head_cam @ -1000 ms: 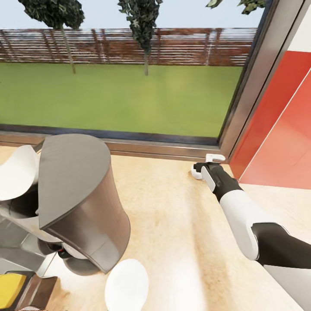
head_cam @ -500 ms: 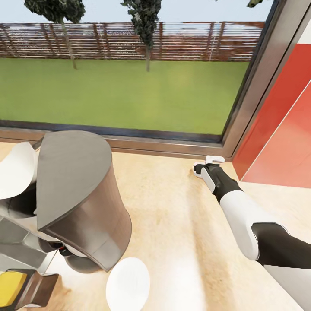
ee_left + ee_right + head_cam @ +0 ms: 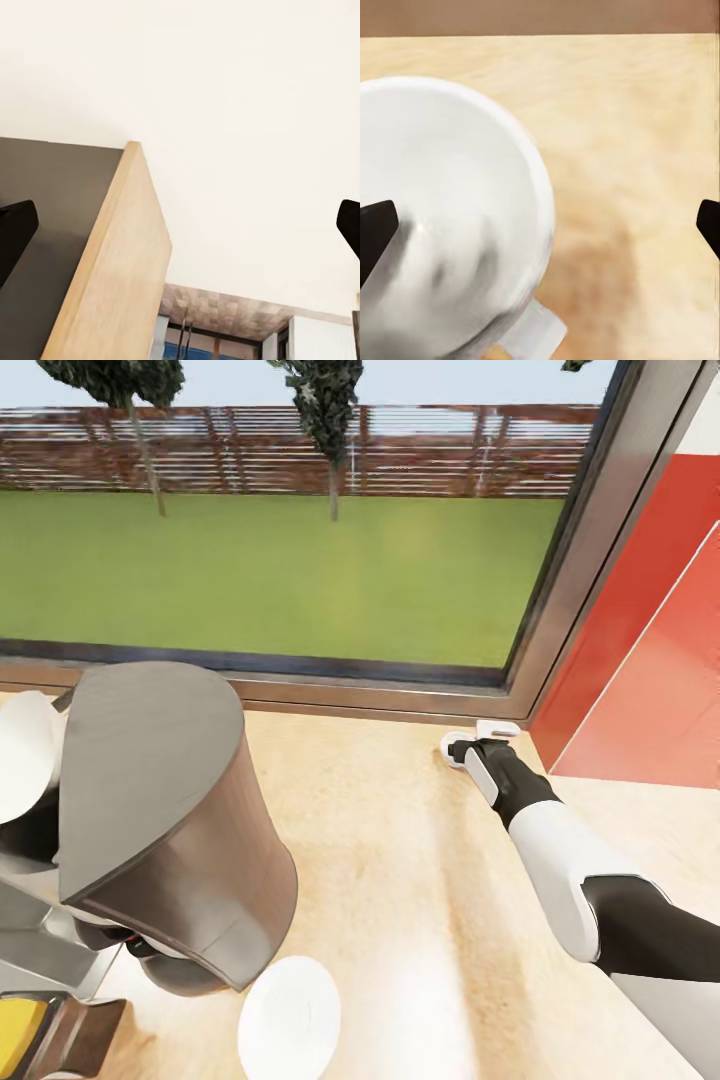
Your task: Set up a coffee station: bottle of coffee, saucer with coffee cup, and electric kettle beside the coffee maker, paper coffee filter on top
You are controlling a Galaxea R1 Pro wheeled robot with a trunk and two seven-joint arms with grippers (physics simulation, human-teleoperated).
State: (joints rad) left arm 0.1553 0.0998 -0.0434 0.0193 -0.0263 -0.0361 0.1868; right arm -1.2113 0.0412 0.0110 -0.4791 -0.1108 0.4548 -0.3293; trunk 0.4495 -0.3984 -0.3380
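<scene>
Here the right gripper (image 3: 468, 748) reaches to the far corner of the counter (image 3: 420, 880), beside the window frame (image 3: 400, 700) and the red wall panel (image 3: 650, 650). In the right wrist view its two dark fingers (image 3: 376, 229) stand wide apart at the picture's edges, with nothing clamped between them. The coffee cup (image 3: 442, 217) sits upright just under them, its mouth open toward the camera and empty; one finger lies over the cup's rim side, the other is well clear over bare wood. The cup's handle (image 3: 534, 334) juts out sideways from the bowl, level with the counter. In the head view the cup (image 3: 457, 746) shows as a small white shape at the fingertips, close to the window frame.

Well apart from those fingers, toward the robot's left, the tall dark grey coffee maker (image 3: 165, 820) stands on the counter, with the white saucer (image 3: 290, 1020) lying flat and empty just beside its base. A yellow cap (image 3: 20, 1025) shows at the bottom-left corner of the head view, on the near side of the coffee maker.

The left gripper (image 3: 180, 225) has its fingers spread too, holding nothing, pointing up at a pale ceiling (image 3: 225, 97) past a wooden panel edge (image 3: 112, 262).
</scene>
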